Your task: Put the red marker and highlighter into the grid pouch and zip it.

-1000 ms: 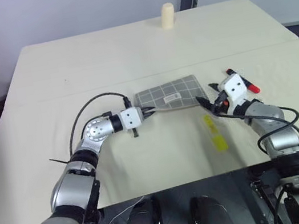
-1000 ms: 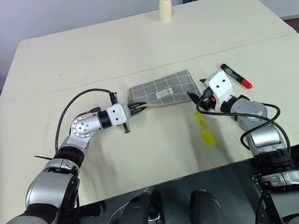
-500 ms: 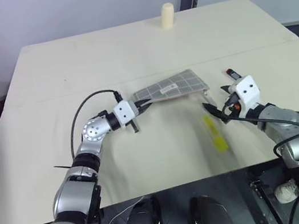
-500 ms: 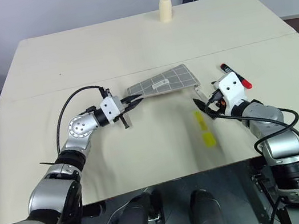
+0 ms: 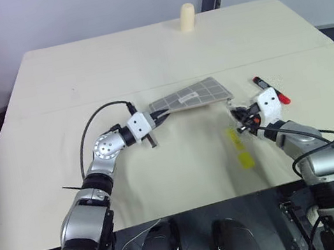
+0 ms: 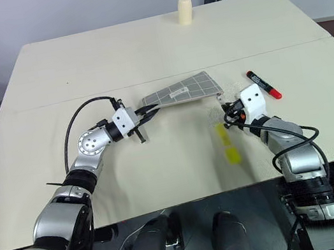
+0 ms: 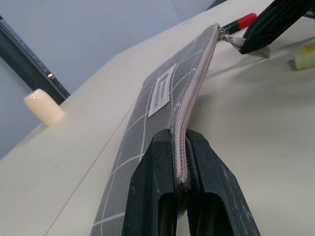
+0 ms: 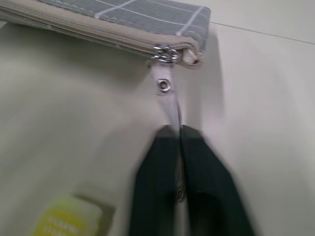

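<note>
On the table (image 5: 142, 58) nothing is packed: the highlighter (image 5: 241, 147) and red marker (image 5: 271, 90) lie outside the grid pouch (image 5: 191, 97). The left gripper (image 7: 179, 162) clamps its zipper end; the right gripper (image 8: 178, 142) pinches the pull tab (image 8: 166, 88), apparently ready to unzip.

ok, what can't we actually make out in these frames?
- Grey grid-lined fabric pouch: print on its white label too small, left wrist view.
- Pale zipper pull tab: lower end hidden between the right gripper fingers, right wrist view.
- Chunky yellow highlighter: blurred, cut off by the frame edge there.
- Red-and-black marker: label unreadable, too small.
</note>
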Controlling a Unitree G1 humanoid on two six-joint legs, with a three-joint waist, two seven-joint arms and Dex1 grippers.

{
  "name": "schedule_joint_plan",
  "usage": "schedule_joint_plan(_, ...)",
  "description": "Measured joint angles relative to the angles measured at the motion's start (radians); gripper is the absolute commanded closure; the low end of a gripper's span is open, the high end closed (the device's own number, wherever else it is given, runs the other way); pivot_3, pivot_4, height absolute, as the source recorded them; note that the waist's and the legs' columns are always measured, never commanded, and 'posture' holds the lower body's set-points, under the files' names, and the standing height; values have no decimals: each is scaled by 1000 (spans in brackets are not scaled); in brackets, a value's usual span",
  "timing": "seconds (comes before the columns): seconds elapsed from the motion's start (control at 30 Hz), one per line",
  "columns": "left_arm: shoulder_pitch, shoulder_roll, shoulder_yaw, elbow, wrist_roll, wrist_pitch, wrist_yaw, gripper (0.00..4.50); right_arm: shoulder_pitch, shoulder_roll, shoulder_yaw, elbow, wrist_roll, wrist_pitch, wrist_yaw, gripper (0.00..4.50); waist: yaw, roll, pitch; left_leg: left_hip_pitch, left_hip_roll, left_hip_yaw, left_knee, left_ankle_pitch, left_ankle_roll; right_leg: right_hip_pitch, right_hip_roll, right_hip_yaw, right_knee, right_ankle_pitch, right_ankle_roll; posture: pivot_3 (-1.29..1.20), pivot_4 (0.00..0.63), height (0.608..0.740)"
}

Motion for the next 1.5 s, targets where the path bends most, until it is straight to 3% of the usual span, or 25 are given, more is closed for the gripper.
schedule_joint_plan(0.23,0,7,0,0,6,-1,14,4500,-54,15,58,-1,-28,-6,1,4470,-1,0,0,0,0,0,0,0,0,0,0,0,0,0,0,0,150,740)
schedule_joint_plan(0.4,1,2,-10,2,44,-6,52,4500,-138,105,204,-22,-92,-26,-2,4470,-19,0,0,0,0,0,0,1,1,-1,0,0,3,0,0,0,150,740)
schedule_joint_plan(0.6,3,0,-12,2,57,-9,74,4500,-161,168,290,-23,-131,-48,4,4470,-23,0,0,0,-1,0,0,1,1,-1,0,0,3,0,0,0,150,740)
schedule_joint_plan(0.97,11,7,-12,4,78,-12,96,4500,-202,184,442,3,-225,-104,109,4470,-25,0,0,0,-1,0,0,0,0,-1,0,0,3,0,0,0,150,740)
schedule_joint_plan(1.27,23,13,-14,4,90,-16,107,4500,-223,185,471,49,-284,-170,164,4470,-25,0,0,0,-1,0,0,0,-1,-1,0,0,3,0,0,0,150,740)
schedule_joint_plan(1.37,27,10,-17,2,90,-23,110,4500,-213,187,464,47,-282,-170,172,3636,-24,0,0,0,-1,0,0,0,-1,-1,0,0,3,0,0,0,150,740)
schedule_joint_plan(1.5,27,2,-27,1,91,-27,114,4500,-162,166,463,12,-277,-169,182,1642,-23,0,0,0,-1,0,0,0,-1,-1,0,0,3,0,0,0,150,740)
